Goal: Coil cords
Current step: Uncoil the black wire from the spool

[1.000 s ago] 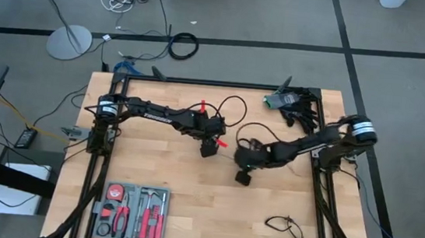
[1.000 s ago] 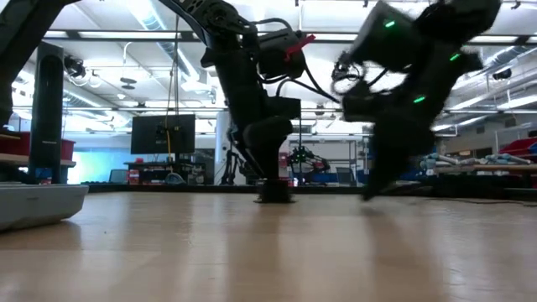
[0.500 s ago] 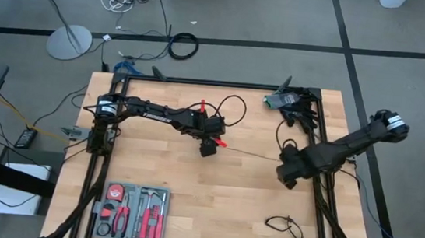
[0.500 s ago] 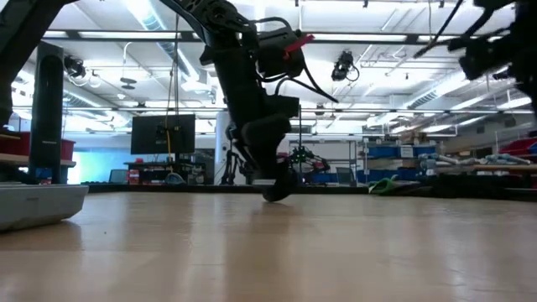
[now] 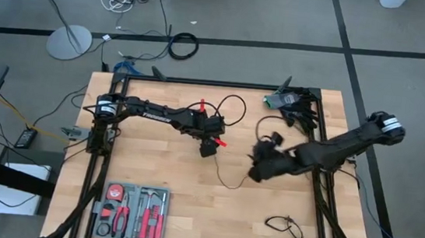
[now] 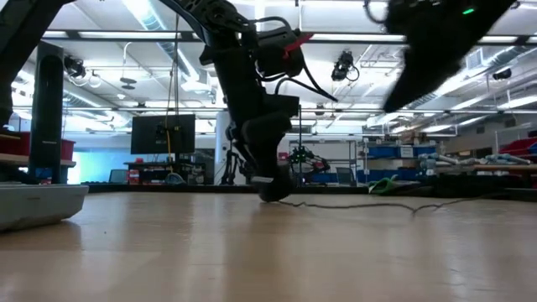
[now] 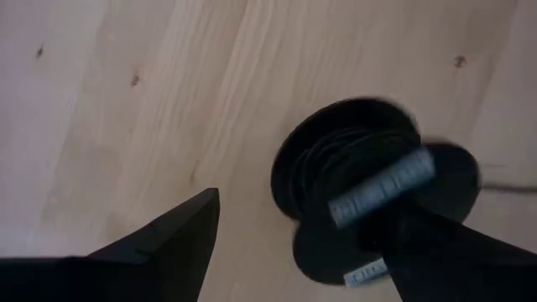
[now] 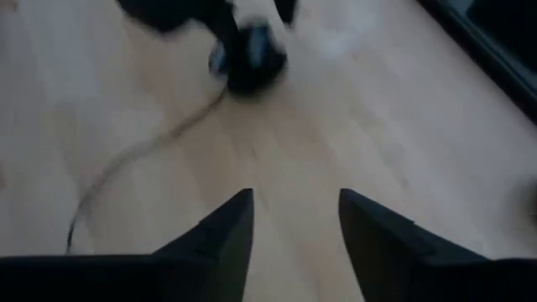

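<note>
The fingers of the left gripper [image 5: 209, 148] are standing wide near the desk's middle, straddling the black coil of the cord [image 7: 352, 180] with one finger touching it, probably pinning it while cord is being pulled off it. The right gripper [image 8: 289, 220] is hovering at about four o'clock from it, fingers released and empty, the cord's loose tail [image 5: 226, 179] lying between the two grippers. The wooden desk [image 5: 180, 210] is also carrying a tool case [image 5: 131, 212]; shelving and ceiling lights are showing behind.
</note>
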You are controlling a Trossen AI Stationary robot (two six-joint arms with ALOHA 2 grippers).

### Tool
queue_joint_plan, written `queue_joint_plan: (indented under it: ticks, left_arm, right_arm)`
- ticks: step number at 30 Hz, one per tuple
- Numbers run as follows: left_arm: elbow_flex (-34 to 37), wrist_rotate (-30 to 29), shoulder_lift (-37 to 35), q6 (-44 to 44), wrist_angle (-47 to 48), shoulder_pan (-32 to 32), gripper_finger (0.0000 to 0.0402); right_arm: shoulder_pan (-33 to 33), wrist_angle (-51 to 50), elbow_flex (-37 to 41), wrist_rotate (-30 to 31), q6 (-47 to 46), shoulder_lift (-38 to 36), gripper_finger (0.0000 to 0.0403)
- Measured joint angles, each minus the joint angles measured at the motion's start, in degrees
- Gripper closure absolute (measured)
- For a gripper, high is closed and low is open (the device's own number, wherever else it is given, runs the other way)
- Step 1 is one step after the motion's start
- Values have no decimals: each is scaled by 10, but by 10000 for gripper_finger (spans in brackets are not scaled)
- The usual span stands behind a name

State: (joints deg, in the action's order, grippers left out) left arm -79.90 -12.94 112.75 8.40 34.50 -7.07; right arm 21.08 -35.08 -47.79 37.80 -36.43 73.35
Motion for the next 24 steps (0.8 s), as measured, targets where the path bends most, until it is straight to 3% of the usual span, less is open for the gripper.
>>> queue_joint_plan:
  ticks: [6, 11, 17, 24]
  left_arm:
    - [1, 2, -17, 7, 4, 0, 94]
    - [1, 2, -20, 9, 11, 1, 94]
    - [9, 2, -20, 11, 26, 1, 94]
    - [26, 1, -23, 22, 5, 1, 94]
  right_arm:
    - [-75, 268, 0, -38, 142, 131, 194]
    - [-123, 441, 0, -168, 166, 255, 192]
    - [-140, 487, -1, -225, 102, 346, 208]
    - [-135, 509, 0, -232, 112, 337, 225]
